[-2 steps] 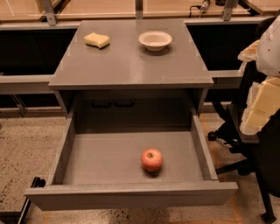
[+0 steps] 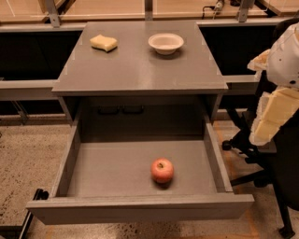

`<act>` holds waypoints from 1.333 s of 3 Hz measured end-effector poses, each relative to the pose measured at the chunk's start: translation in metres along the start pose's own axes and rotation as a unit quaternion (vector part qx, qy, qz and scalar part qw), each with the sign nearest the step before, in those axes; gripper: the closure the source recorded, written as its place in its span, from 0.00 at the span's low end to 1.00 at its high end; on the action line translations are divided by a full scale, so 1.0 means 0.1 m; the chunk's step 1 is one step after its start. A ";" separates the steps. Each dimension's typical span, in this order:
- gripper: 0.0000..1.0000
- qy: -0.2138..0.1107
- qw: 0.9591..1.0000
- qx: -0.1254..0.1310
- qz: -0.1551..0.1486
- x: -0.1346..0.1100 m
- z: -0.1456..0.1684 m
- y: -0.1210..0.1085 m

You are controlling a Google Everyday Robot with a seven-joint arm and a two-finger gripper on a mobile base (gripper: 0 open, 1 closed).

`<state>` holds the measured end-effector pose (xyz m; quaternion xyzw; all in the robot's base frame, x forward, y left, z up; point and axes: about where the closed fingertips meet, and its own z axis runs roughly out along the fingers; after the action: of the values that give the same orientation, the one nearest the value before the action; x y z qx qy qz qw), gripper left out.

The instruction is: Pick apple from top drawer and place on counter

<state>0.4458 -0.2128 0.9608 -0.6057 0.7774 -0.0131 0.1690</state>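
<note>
The apple [image 2: 162, 170] is small, round and red-pink, and lies on the flat grey bottom of the top drawer [image 2: 107, 170], right of the middle and near the front panel. The drawer is pulled fully open below the counter [image 2: 135, 70], the matte grey top of the cabinet. My gripper [image 2: 271, 116] is the cream-coloured piece hanging from the white arm at the right edge. It is outside the drawer, to the right of its side wall, above floor level and well apart from the apple.
A yellow sponge [image 2: 103, 42] and a white bowl [image 2: 166, 43] sit at the back of the counter. A pale wooden bench [image 2: 117, 7] runs behind. A black chair base [image 2: 252, 149] stands on the speckled floor to the right of the drawer.
</note>
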 end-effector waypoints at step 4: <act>0.00 -0.043 0.998 -0.036 0.015 0.03 0.45 0.08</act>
<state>0.4501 -0.2055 0.9157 -0.5996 0.7785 0.0438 0.1802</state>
